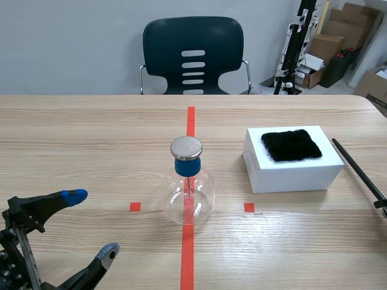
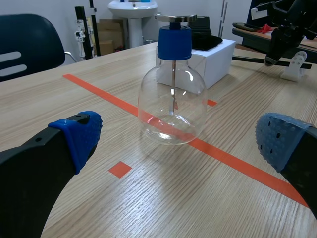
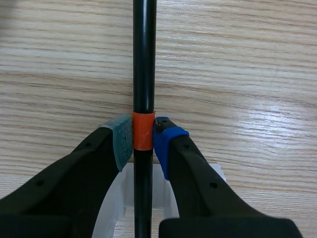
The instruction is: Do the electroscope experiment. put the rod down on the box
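On the table (image 1: pixel 91 139): flask (image 1: pixel 189 190) at centre; box (image 1: pixel 296 172) to its right, a cloth (image 1: pixel 291 145) lying on top. Just right of the box, a rod (image 1: pixel 358 171), held in the right gripper (image 3: pixel 143 141). Behind the far edge, a chair (image 1: pixel 192 54); before the flask and leftward, the left gripper (image 1: pixel 92 224).

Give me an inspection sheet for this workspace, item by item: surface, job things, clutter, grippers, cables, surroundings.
Surface: wooden table, orange-red tape marks.
Job's things: glass electroscope on the centre tape line; white box with black cloth on top; black rod not on the box, beside it.
Clutter: white rest beneath the right gripper.
Grippers: left gripper open, low, holding nothing; right gripper shut on the rod at its orange band.
Cables: nothing seen.
Surroundings: dark chair, cardboard boxes beyond the table.
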`<action>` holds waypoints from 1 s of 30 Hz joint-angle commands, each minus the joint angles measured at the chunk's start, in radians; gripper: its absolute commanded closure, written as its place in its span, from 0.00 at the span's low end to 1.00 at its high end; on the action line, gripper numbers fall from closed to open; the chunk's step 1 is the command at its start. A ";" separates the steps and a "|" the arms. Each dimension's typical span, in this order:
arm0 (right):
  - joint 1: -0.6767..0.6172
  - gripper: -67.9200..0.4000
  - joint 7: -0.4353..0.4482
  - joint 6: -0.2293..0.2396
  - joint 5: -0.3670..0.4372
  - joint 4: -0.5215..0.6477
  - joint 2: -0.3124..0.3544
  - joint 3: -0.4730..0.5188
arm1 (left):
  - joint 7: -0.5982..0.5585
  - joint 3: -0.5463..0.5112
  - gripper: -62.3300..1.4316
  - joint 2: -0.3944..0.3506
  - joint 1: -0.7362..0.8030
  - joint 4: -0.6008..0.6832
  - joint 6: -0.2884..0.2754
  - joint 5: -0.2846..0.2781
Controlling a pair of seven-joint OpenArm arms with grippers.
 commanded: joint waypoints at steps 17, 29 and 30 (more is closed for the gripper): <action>0.023 0.91 0.011 0.000 0.004 0.014 -0.011 0.006 | -0.014 -0.006 0.00 -0.003 -0.005 0.019 -0.002 -0.006; 0.023 0.91 0.011 0.000 0.003 0.014 -0.011 0.006 | -0.014 -0.006 0.00 -0.003 -0.005 0.019 -0.002 -0.006; 0.023 0.91 0.011 0.000 0.003 0.014 -0.011 0.006 | -0.014 -0.006 0.00 -0.003 -0.005 0.019 -0.002 -0.006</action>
